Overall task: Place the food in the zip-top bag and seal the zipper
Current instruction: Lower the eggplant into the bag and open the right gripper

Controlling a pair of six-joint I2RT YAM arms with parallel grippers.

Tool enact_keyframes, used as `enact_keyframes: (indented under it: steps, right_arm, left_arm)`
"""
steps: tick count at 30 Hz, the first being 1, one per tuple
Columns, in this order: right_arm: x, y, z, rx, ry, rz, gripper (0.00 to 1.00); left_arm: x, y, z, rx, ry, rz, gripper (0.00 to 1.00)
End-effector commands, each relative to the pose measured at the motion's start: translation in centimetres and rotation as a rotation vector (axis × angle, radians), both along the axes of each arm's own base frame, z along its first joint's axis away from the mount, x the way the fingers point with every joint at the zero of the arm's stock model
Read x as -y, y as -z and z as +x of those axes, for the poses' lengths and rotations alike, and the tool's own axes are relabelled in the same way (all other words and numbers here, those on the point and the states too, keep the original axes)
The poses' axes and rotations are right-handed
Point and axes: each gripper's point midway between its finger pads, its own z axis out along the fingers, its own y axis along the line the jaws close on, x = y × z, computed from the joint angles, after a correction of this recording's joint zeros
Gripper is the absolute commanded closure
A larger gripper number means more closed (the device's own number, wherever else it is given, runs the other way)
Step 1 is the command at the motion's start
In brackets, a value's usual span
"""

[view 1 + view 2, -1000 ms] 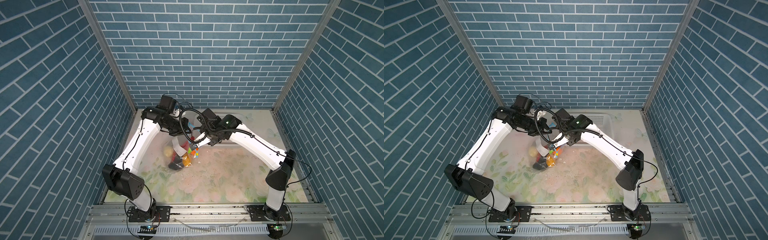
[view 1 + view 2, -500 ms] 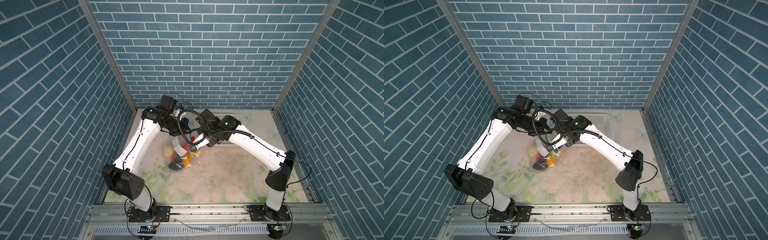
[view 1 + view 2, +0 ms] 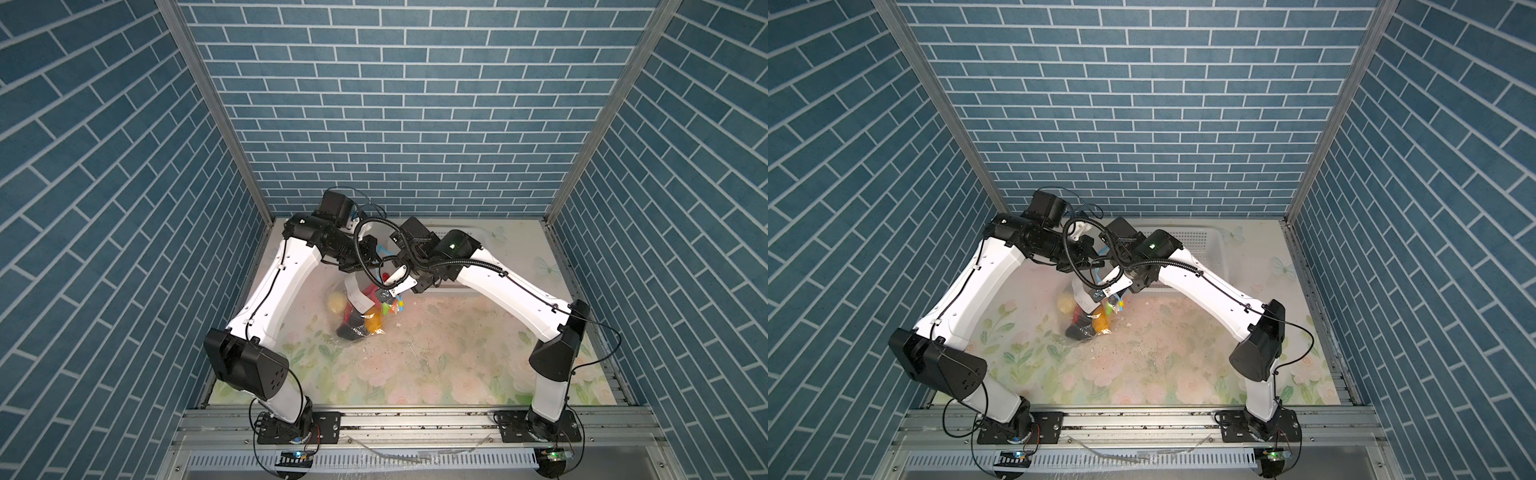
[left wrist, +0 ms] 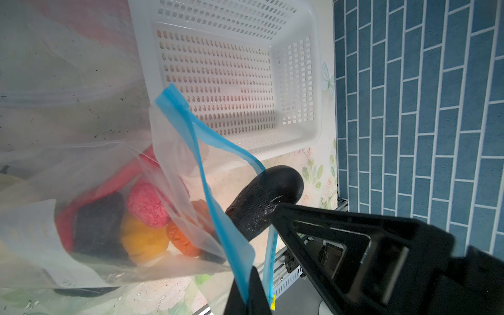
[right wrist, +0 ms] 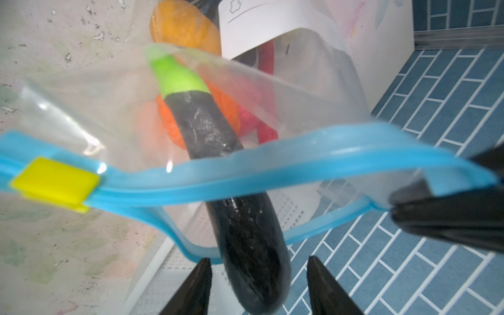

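- Hanging from the left gripper (image 4: 252, 290), the zip-top bag (image 4: 90, 166) is held up by one end of its zipper (image 5: 245, 169). The jaws are pressed together on the blue strip, so the mouth is kept uppermost and gaping while the bag's bottom appears to rest on the table (image 3: 419, 365).
- Most of the food is gathered low in the bag. The pink bumpy ball (image 4: 148, 207), a yellow piece (image 4: 144, 241) and the long red strip (image 4: 122, 174) are seen through the film.
- One piece is only partly in. A black toy aubergine (image 5: 245, 231) is lodged through the mouth, green tip down among the other pieces and blunt end above the zipper, whose two lips are parted around it.
- The right gripper (image 5: 259, 272) is spread, one finger on either side of that blunt end and touching neither it nor the bag. It is judged to be placed there so the piece can drop or be nudged deeper.
- The slider tab (image 5: 54, 181) sits at the end of the zipper away from the pinch. The pinch is judged to give an anchor against which the slider can be drawn. Sealing is blocked until the aubergine is wholly below the lips.
- The white basket (image 4: 223, 68) stands just behind the bag; no food is seen in it.
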Motion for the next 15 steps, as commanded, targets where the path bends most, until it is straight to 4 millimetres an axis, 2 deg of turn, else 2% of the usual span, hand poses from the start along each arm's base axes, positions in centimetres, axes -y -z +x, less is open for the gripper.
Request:
enact_keyframes:
  steps: [1,5,12,15]
  right_arm:
    - [-0.8,-3.3,-0.6,-0.028,-0.003,0.144,0.42]
    - [-1.0,-4.0,-0.2,-0.033,0.018,0.215,0.41]
    - [0.3,-7.7,4.1,-0.03,0.311,0.532,0.42]
    - [1.2,-8.2,4.7,-0.058,0.397,0.675,0.39]
  left_arm:
    - [0.2,-0.2,-0.2,0.024,0.015,-0.005,1.0]
    - [0.2,-0.2,-0.1,0.025,0.013,-0.008,1.0]
    - [0.4,-0.3,-0.1,0.032,0.021,-0.015,1.0]
    - [0.5,-0.3,0.1,0.035,0.019,-0.022,1.0]
